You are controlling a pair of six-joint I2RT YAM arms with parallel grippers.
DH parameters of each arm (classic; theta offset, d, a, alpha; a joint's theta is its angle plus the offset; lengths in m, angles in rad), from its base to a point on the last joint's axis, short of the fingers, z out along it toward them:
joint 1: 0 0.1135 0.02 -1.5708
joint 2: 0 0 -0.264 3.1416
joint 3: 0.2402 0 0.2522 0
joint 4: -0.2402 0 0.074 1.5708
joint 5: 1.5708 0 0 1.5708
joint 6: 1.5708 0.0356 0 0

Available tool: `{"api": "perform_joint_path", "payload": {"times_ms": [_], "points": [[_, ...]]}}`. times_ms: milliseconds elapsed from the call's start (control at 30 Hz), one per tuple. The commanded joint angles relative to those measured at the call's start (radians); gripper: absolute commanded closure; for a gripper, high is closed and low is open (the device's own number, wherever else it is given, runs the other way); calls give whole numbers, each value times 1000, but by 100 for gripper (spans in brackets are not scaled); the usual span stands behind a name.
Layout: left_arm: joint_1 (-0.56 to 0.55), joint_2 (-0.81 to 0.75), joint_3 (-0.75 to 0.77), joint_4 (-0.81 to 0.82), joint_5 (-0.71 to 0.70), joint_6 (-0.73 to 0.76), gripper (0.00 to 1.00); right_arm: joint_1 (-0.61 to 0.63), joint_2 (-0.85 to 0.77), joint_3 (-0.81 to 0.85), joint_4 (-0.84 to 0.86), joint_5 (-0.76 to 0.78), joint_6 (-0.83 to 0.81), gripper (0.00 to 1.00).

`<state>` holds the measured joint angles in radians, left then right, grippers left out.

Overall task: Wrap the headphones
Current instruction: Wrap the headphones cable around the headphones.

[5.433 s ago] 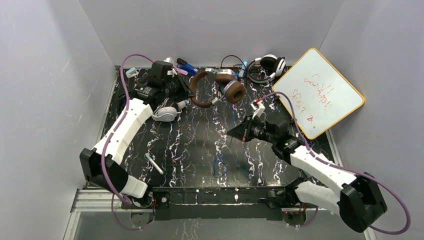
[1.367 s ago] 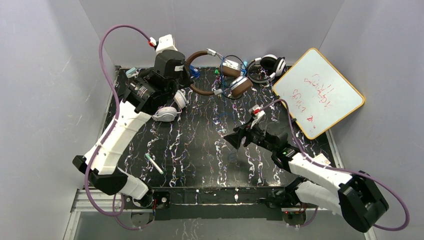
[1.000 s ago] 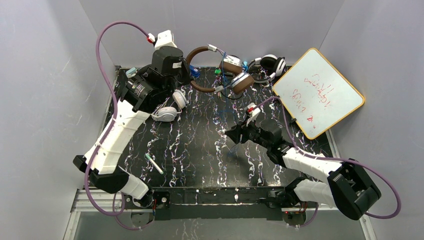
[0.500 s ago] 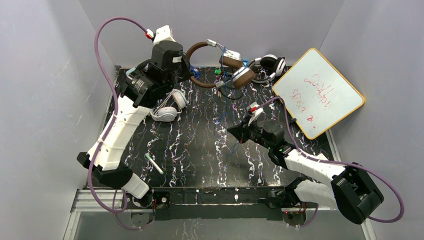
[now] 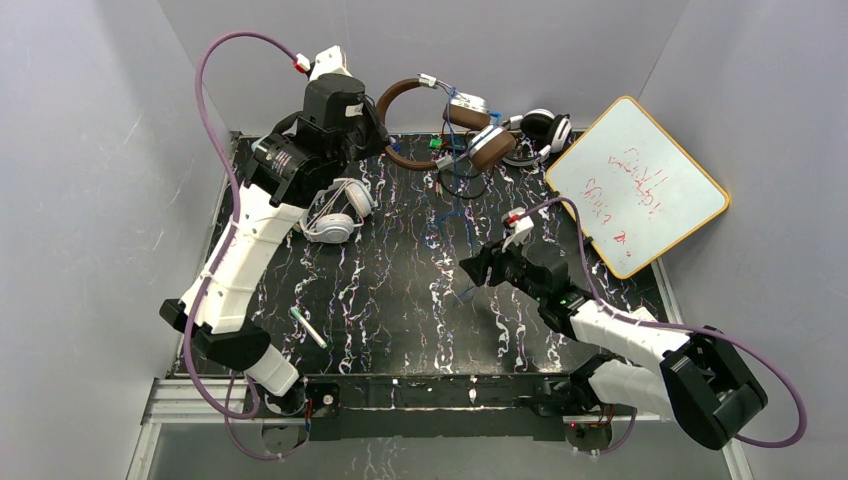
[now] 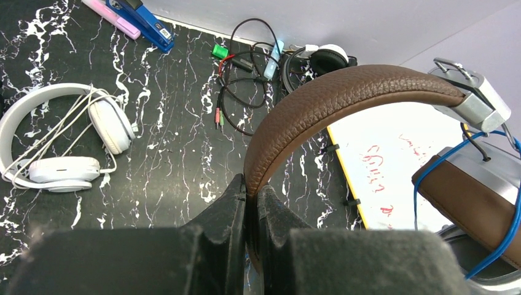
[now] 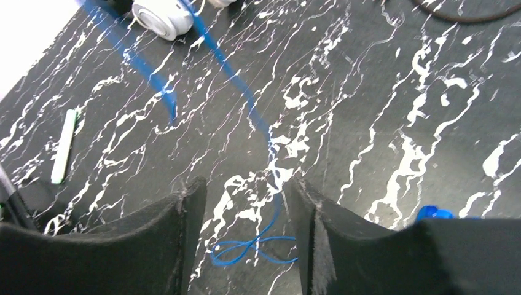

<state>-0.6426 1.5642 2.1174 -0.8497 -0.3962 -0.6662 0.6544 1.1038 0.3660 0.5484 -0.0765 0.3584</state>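
Pinching the padded band of the brown headphones [image 6: 344, 89], the left tool [image 6: 250, 190] has its two fingers squeezed tight on it. The band curves up and away from the fingers. At its far end are a silver bracket and a brown ear cup. The top view shows this tool [image 5: 372, 135] holding the brown headphones [image 5: 440, 105] up in the air over the back of the table [image 5: 390, 300]. The two ear cups hang to the right of the tool. A thin blue cord [image 5: 452, 205] drops from the cups down toward the middle of the table.

The right tool [image 7: 246, 203] is low over the table, and its two fingers are apart. The blue cord [image 7: 246, 104] runs down into the gap between them and ends in a small loop on the table. The fingers are not squeezing it. In the top view this tool [image 5: 470, 270] points left, near the bottom end of the cord.

The white headphones [image 5: 335, 210] lie flat on the table below the left tool, with their own white cord looped over them. The black headphones [image 5: 535, 128] sit in the back right corner, beside a tangle of black wire [image 6: 242, 80]. A whiteboard [image 5: 640, 185] with red writing leans at the right edge. A blue stapler [image 6: 141, 21] lies at the back, and a small white and green stick [image 5: 308, 327] lies near the front left.
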Motion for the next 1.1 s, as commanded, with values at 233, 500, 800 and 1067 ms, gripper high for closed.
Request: {"api": "perform_joint_path", "payload": {"times_ms": [233, 500, 800, 1067], "points": [[7, -20, 25, 60, 32, -29, 100, -38, 92, 203, -4, 19, -111, 26], [8, -21, 20, 70, 44, -32, 100, -39, 123, 272, 54, -115, -151, 36], [13, -26, 21, 68, 43, -26, 100, -38, 128, 308, 78, -157, -167, 72], [20, -26, 12, 66, 46, -26, 100, -38, 84, 259, 77, -182, -141, 57]]}}
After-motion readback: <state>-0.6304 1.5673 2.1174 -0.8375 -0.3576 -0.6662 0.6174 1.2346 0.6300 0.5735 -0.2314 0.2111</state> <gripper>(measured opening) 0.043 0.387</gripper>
